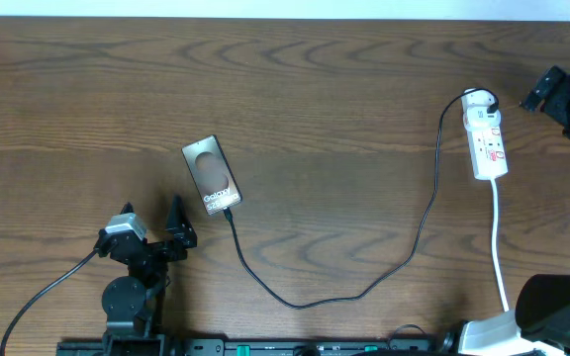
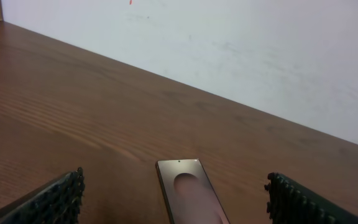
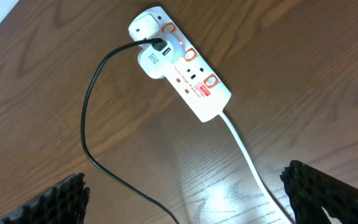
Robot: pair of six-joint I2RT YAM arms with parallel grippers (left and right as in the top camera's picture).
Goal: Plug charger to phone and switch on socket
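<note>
Left tool [image 1: 152,222] was raised over the near left of the desk [image 1: 325,99], jaws spread wide and gripping nothing. Its wrist view looked straight over the phone [image 1: 211,174]. The phone's far end showed between the two ribbed fingers [image 2: 55,202], apart from both, with bare wood and a white wall [image 2: 260,56] beyond. From overhead the phone lay flat, face up, tilted a little, just beyond that tool.

The charger [image 1: 305,303] met the phone's near short edge; whether the tip was fully seated, I could not tell. From there the black line dropped toward the near edge, swung right in a long slack loop across the middle of the desk, and climbed to the far end of the socket [image 1: 488,138].

The socket lay on the right side, lengthwise front to back, well apart from the phone. In the right wrist view a white adapter [image 3: 154,61] sat plugged into it with the charger running out of it. Small red-orange switches [image 3: 211,81] ran along the strip. Its white cord [image 1: 501,257] left the near end and ran down toward the right arm's base.

Right tool [image 1: 552,91] hung at the far right edge, beside the socket and not touching it. Its jaws were wide apart too, with dark fingers [image 3: 328,190] in each lower corner of its own view and nothing held. The charger's curve and the cord both crossed the wood below them.
</note>
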